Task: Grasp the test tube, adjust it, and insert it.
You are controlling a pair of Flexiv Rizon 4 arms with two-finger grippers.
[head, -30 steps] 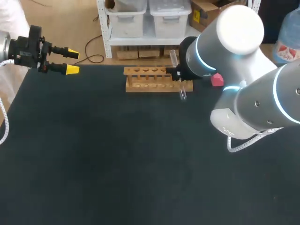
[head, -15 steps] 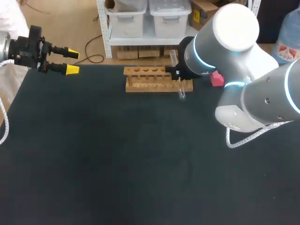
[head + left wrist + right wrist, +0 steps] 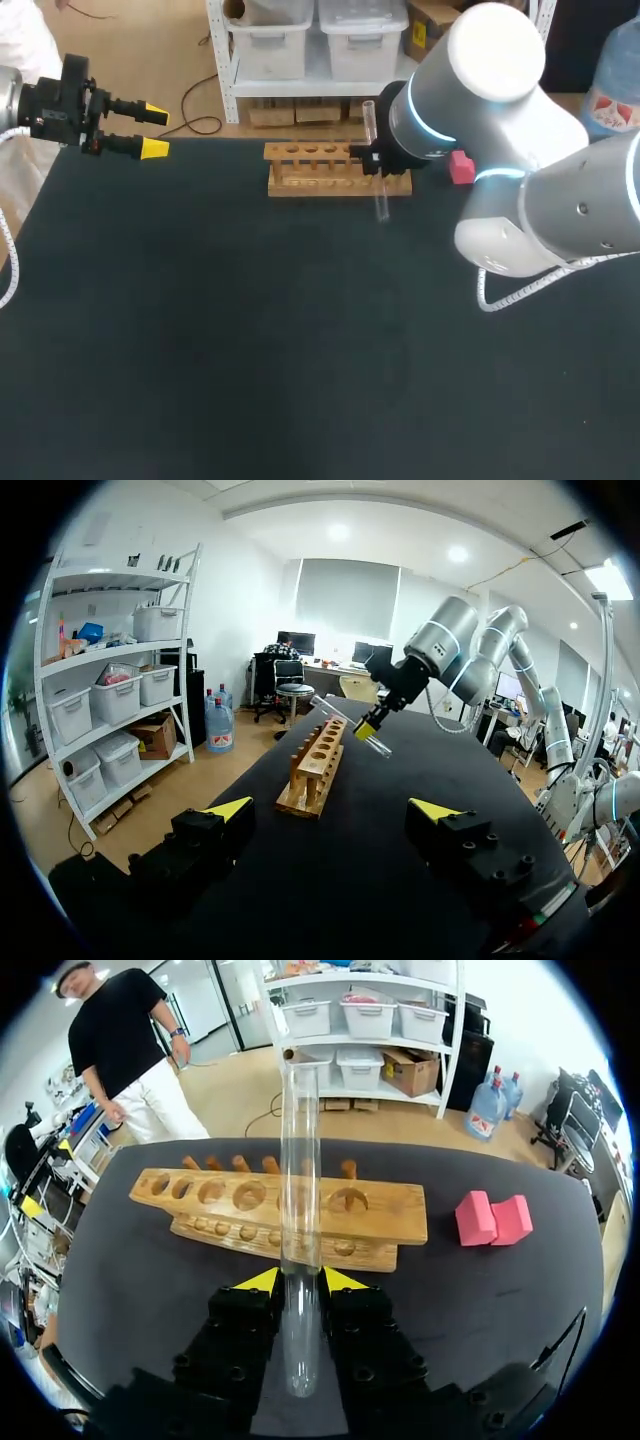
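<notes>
The right pincer (image 3: 300, 1280) is clamped on the test tube (image 3: 298, 1160). Both yellow tips press its lower part and hold it nearly upright, close by the wooden rack (image 3: 380, 1222), toward the end nearer the pink block (image 3: 492, 1218). The left pincer (image 3: 155, 132) hangs spread wide, well apart from the rack, at the counter's (image 3: 250, 330) far corner.

Dark table (image 3: 250, 350), wooden tube rack (image 3: 310, 183) near far edge, pink block (image 3: 461, 167) nearby (not touching).

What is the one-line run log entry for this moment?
right gripper: shut on test tube | test tube: above wooden rack, not inserted | left gripper: open, holding nothing
</notes>
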